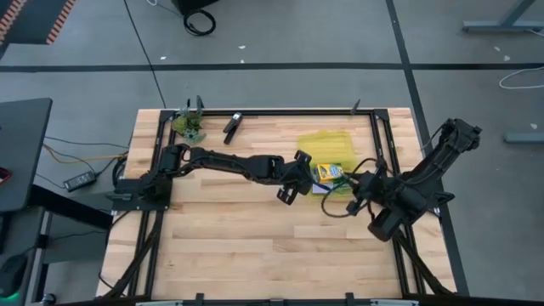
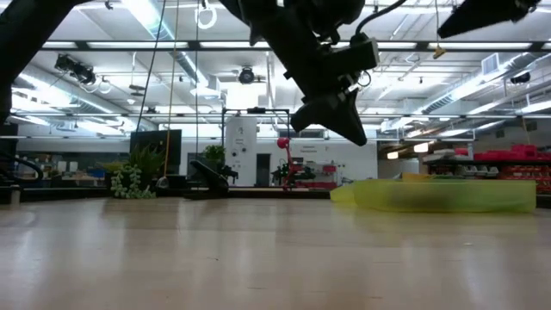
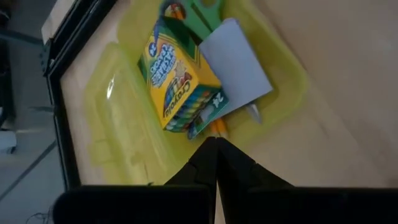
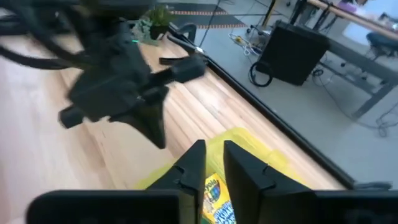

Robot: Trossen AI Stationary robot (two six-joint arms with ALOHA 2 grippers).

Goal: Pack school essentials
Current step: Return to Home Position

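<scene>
High view: wooden desk (image 1: pixel 255 246) on grey floor (image 1: pixel 297 42), yellow box (image 1: pixel 327 143) toward its right edge; left gripper (image 3: pixel 216 144) closed tight, right gripper (image 4: pixel 214 152) narrowly parted.

— Through the left wrist view, what do we lose inside the yellow supply box (image 3: pixel 118 118)?
— The green-handled scissors (image 3: pixel 202 15) run off the picture's edge, and the note pad (image 3: pixel 236 59) covers much of the rest. Only a stub of the orange pencil (image 3: pixel 217 127) shows beneath the crayon box (image 3: pixel 180 78).
— And at tabletop height?
— The box, toward the tabletop's right edge, is a yellow blur; we cannot make out its contents.
— The right wrist view?
— The left gripper (image 4: pixel 155 134) is smeared, and the right gripper (image 4: pixel 213 152) and the picture's edge leave us a sliver of crayon box.
</scene>
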